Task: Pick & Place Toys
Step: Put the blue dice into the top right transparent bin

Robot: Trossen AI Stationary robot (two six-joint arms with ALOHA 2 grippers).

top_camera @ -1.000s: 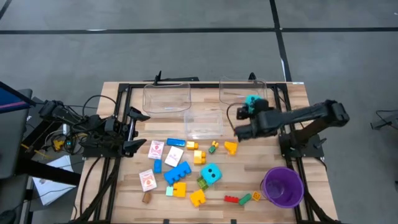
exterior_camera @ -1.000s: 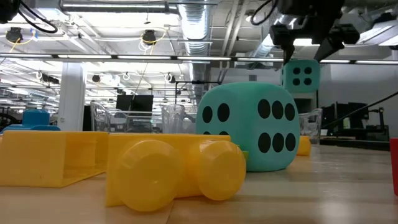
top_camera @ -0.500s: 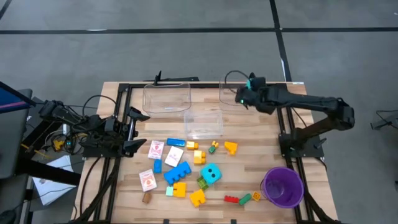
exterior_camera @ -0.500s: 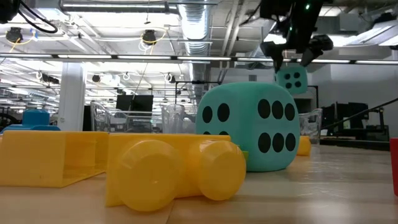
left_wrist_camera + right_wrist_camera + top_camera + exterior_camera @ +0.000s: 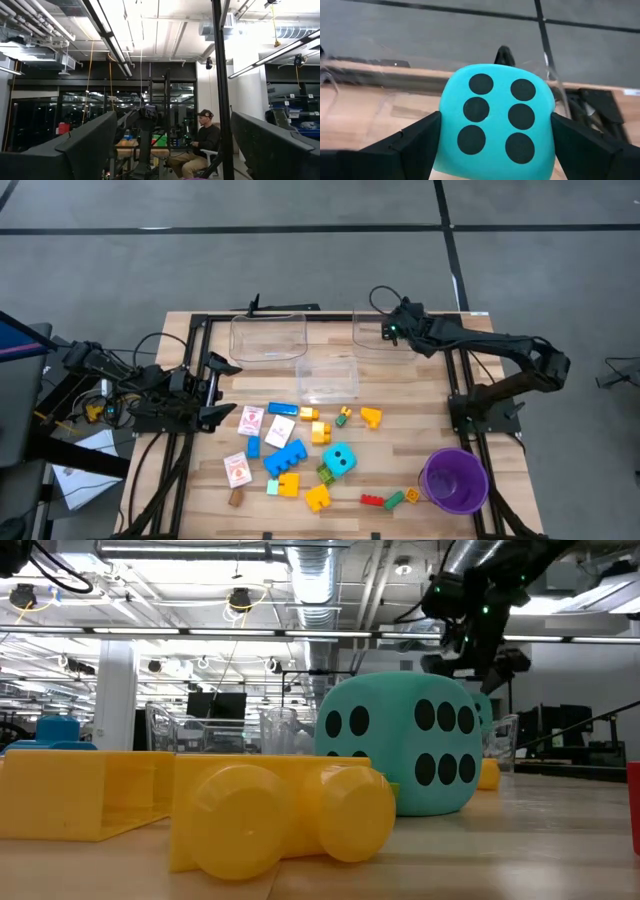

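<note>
My right gripper (image 5: 492,145) is clamped on a turquoise die (image 5: 495,125), a dark finger pressed against each flank and the six-dot face turned toward my wrist camera. In the overhead view I sit at the upper right of the frame, over the clear bin (image 5: 372,330) at the table's far edge. My left gripper (image 5: 215,390) waits at the left edge of the table, its fingers spread and holding nothing.

The risk is the release. I cannot tell whether the die is squarely inside the bin's walls or over its rim; if I let go off-centre, it could strike the rim and bounce onto the floor beyond the table. It is rounded and looks soft, so it may roll whichever way it lands. Dropping from too high would add bounce.

The second die (image 5: 340,459) and the bricks (image 5: 285,458) lie in the lower middle, not yet collected.
</note>
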